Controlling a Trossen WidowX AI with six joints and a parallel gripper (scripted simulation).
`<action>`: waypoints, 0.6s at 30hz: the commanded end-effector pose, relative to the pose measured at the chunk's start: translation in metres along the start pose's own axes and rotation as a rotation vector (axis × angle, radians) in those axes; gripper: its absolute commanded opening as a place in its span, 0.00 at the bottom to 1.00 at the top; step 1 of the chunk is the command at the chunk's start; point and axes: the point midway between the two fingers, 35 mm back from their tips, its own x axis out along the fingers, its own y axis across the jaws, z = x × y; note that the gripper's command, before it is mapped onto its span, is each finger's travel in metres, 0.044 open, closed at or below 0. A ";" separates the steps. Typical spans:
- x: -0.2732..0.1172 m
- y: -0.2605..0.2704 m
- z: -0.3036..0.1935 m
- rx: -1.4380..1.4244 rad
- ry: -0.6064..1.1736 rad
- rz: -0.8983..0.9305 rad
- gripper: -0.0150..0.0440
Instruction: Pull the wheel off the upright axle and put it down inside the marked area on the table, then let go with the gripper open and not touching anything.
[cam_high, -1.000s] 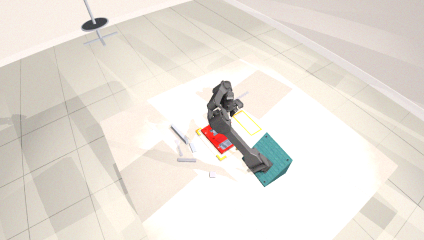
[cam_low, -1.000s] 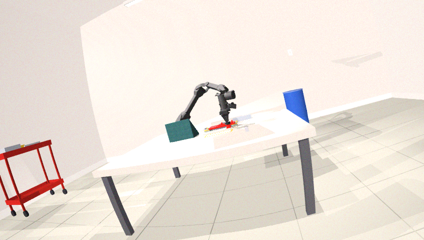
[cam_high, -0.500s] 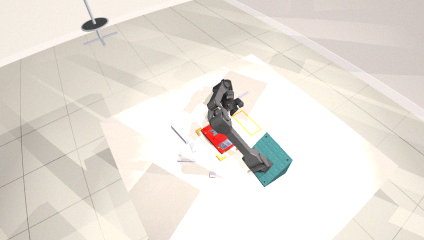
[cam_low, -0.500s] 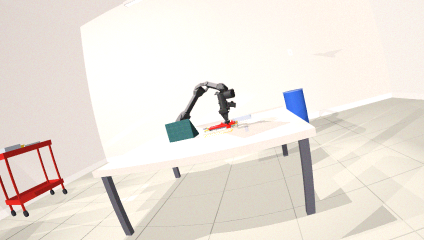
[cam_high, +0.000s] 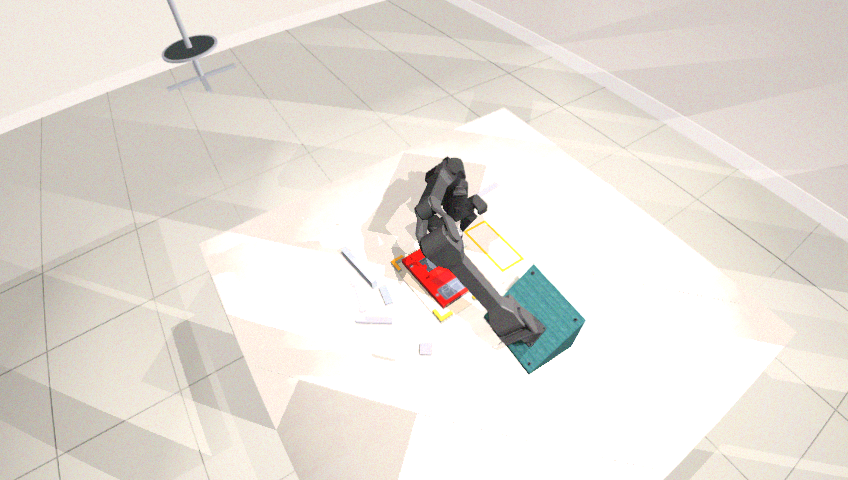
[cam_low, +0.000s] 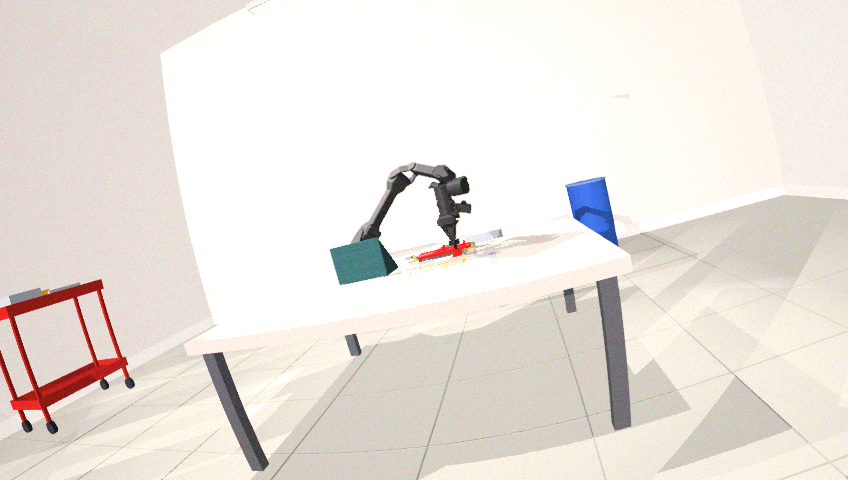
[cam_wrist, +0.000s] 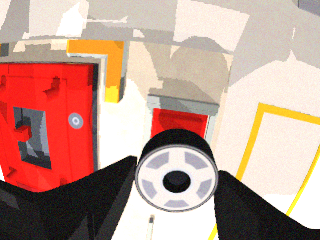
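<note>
My gripper (cam_wrist: 177, 171) (cam_low: 454, 242) points down and is shut on the wheel (cam_wrist: 204, 177), a black tyre with a pale spoked hub. One finger presses each side of the tyre. The hub's centre hole looks dark, with no axle end showing in it. The red base (cam_wrist: 179, 119) (cam_low: 457, 252) with a grey edge is just below and behind the wheel in the wrist view. The upright axle is hidden, so I cannot tell whether the wheel is still around it. The marked area, a yellow outline (cam_high: 504, 240) (cam_wrist: 262, 108), lies right of the wheel in the wrist view.
A flat red unit (cam_wrist: 75, 90) (cam_high: 429, 277) lies left of the wheel in the wrist view, beside an orange corner bracket (cam_wrist: 114, 75). A teal block (cam_high: 550, 309) (cam_low: 360, 261) stands by the arm's base. Grey bars (cam_high: 358, 267) lie beyond the red unit.
</note>
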 end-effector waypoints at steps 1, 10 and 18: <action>-0.005 -0.001 0.001 -0.002 -0.009 -0.004 0.25; -0.008 -0.001 0.001 -0.001 -0.009 -0.004 0.25; -0.011 -0.001 0.001 -0.001 -0.009 -0.003 0.25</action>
